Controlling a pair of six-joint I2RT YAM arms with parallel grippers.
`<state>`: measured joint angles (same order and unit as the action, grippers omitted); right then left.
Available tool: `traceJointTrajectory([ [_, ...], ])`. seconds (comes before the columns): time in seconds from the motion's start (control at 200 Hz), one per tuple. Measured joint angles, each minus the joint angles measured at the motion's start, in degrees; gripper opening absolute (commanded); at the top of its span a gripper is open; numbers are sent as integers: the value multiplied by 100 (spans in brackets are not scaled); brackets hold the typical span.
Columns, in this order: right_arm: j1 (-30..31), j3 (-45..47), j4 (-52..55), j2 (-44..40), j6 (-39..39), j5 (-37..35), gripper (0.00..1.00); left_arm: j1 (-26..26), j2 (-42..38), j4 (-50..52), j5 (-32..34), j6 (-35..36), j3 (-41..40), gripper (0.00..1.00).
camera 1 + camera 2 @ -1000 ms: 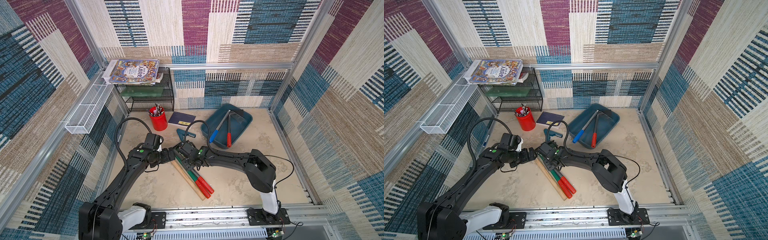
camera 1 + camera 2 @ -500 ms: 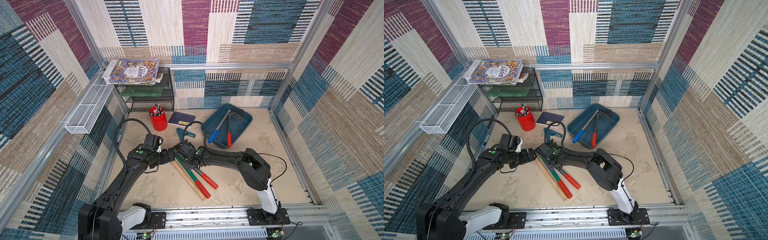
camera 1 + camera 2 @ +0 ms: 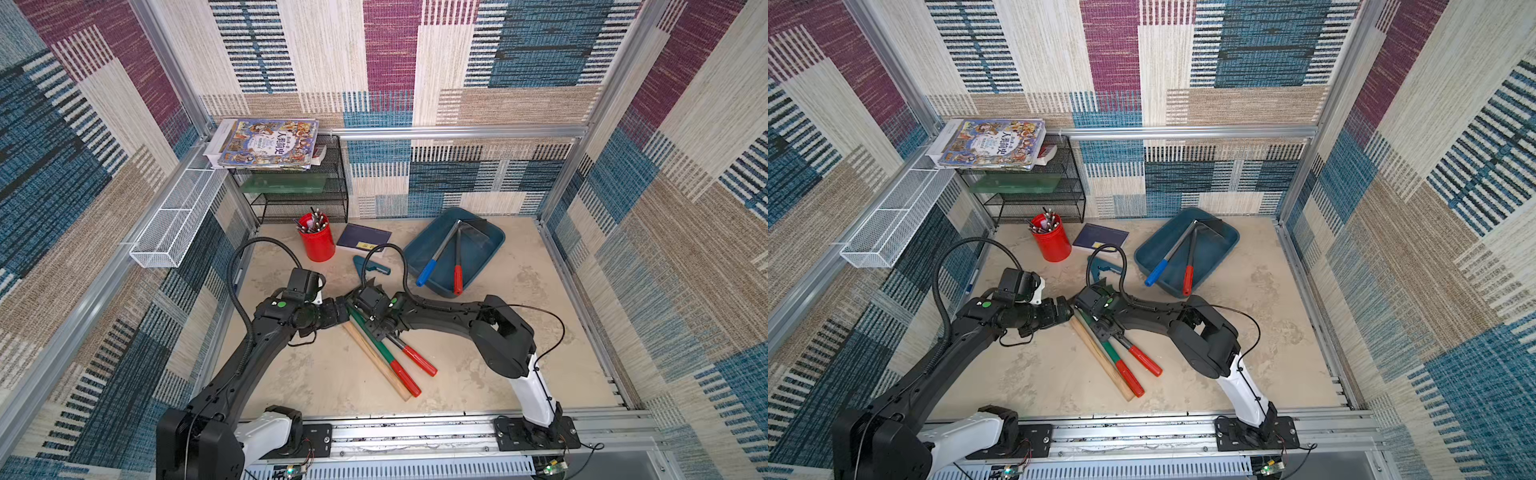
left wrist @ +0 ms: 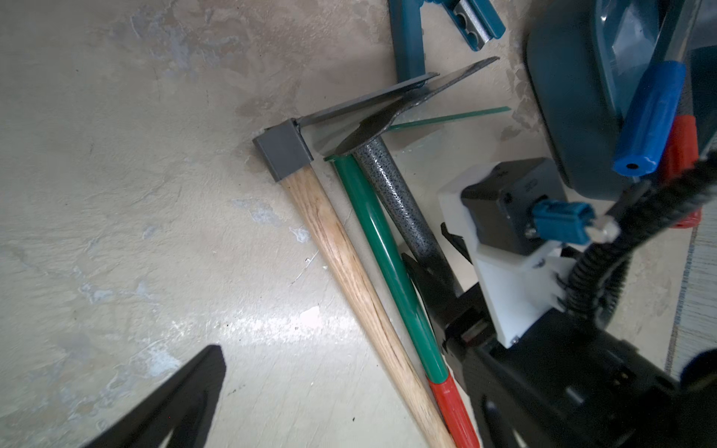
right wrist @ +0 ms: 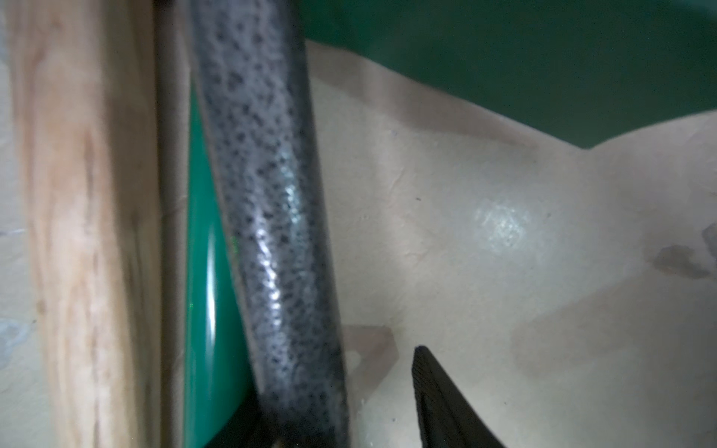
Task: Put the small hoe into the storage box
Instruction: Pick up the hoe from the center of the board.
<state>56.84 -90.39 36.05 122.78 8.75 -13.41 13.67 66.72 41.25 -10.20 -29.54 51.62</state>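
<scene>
Three hoes lie side by side on the floor. The small hoe (image 3: 419,365) has a speckled grey shaft (image 5: 267,232) and a red grip. It lies beside a green-shafted hoe (image 3: 374,341) and a wooden-handled hoe (image 3: 376,363). My right gripper (image 3: 380,330) is low over the grey shaft with its jaws on either side of it; one finger (image 5: 446,407) stands a little apart from it. My left gripper (image 3: 343,313) is open near the hoe heads, one finger (image 4: 174,399) showing above bare floor. The teal storage box (image 3: 478,262) stands at the back right.
Two hoes, one with a blue grip (image 3: 428,272) and one with a red grip (image 3: 457,279), lie in the box. A red pen cup (image 3: 318,245), a dark notebook (image 3: 363,237) and a teal tool (image 3: 370,266) are behind the arms. A black wire shelf (image 3: 299,195) and a white mesh basket (image 3: 174,224) stand at the back left.
The right gripper's jaws have narrowed around the grey shaft. The grey hoe's red grip has swung away from the green hoe's. The left arm has hardly moved.
</scene>
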Motion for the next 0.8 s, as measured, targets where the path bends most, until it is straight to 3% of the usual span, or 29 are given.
traceJointTrajectory([
  [0.351, -46, -122, 35, 59, -87, -2, 40, -2, 0, -42, -46, 0, -17, 100],
  [0.446, -61, -138, 66, 59, -109, -9, 28, -2, 2, -55, -50, 0, -17, 100],
  [0.651, -111, -155, 107, 52, -118, -79, 25, -2, 2, -59, -57, 0, -17, 100],
  [0.801, -92, -186, 138, 52, -136, -107, 16, -2, 2, -66, -61, 0, -13, 100],
])
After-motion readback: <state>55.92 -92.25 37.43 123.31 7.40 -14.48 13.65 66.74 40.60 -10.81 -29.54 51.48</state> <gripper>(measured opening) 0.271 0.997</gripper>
